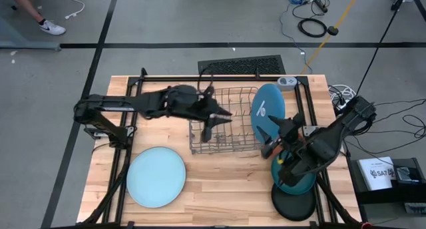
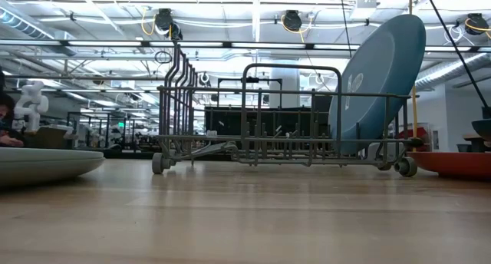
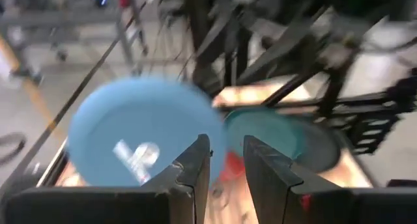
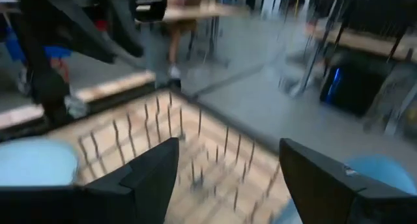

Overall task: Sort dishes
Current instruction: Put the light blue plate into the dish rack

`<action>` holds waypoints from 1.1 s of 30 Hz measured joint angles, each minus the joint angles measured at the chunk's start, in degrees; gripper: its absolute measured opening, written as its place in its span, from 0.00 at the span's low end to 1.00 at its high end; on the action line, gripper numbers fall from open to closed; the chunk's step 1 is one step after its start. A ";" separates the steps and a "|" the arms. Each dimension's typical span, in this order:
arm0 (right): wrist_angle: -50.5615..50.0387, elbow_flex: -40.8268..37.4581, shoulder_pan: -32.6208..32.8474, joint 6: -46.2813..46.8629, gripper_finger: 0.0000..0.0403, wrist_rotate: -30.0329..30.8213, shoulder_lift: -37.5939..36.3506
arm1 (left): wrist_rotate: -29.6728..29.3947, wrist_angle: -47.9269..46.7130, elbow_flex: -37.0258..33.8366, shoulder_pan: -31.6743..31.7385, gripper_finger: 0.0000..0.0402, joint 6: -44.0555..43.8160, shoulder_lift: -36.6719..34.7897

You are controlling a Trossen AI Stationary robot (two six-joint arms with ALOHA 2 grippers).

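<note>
A wooden table carries a wire dish rack near its middle. A blue plate stands on edge at the rack's right end, leaning against the wires; in the low view this blue plate tilts back, rising well above the rack. A pale blue plate lies flat on the table toward the front left, well apart from the rack, and its rim shows at the edge of the low view.

At the front right, a teal plate lies under the right arm, and a black plate lies just in front of it, partly overlapped by it. An orange dish sits low on the table beside the rack's right end in the low view.

The left gripper reaches over the rack, hanging above its inside. In the left wrist view its fingers stand close together with a narrow gap between them and nothing in it. The right gripper hovers just beside the rack's right end, above the blue plate. In the right wrist view its fingers are spread wide and hold nothing, with the rack's tines in front of them.
</note>
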 joint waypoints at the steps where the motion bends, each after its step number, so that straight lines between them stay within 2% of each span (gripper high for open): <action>1: 3.15 0.00 -0.54 -3.79 0.64 0.74 0.63 | 0.29 0.74 0.00 -1.04 0.23 0.73 -0.47; 5: 19.68 -0.02 -3.53 -22.15 0.56 -1.35 2.57 | 0.31 2.01 0.00 -5.04 0.23 3.22 -1.75; 8: 35.01 -0.02 -4.87 -38.89 0.45 -5.46 4.49 | -3.37 0.26 0.00 -7.47 0.23 3.58 -4.47; 10: 43.82 -0.02 -5.12 -48.39 0.36 -8.85 5.75 | -8.97 -3.39 0.03 -9.54 0.23 4.17 -7.08; 13: 53.47 -0.02 -5.49 -58.97 0.19 -12.77 7.51 | -20.67 -12.47 0.07 -14.15 0.23 3.94 -10.74; 15: 57.29 -0.02 -5.58 -63.93 0.08 -14.58 8.56 | -26.72 -19.15 0.07 -17.61 0.23 0.44 -12.87; 17: 59.69 -0.02 -5.67 -67.09 0.02 -15.82 9.29 | -29.21 -28.76 0.07 -20.90 0.23 -6.39 -14.42; 21: 61.27 -0.02 -5.99 -67.92 0.05 -16.46 9.47 | -29.69 -51.06 -0.16 -26.23 0.23 -26.97 -12.87; 24: 62.45 -0.02 -6.22 -69.09 0.05 -17.90 9.27 | -27.97 -60.30 -3.87 -30.45 0.23 -39.63 -9.99; 27: 65.26 -0.02 -6.49 -71.14 0.04 -19.21 9.07 | -22.45 -57.56 -10.72 -34.37 0.23 -43.97 -7.78; 31: 66.28 -0.02 -6.37 -71.99 0.03 -20.04 9.07 | -12.95 -42.70 -20.62 -38.58 0.23 -46.82 -4.01; 33: 66.36 -0.02 -6.17 -71.80 0.03 -20.82 9.07 | -10.93 -35.94 -23.86 -40.93 0.23 -50.29 -1.89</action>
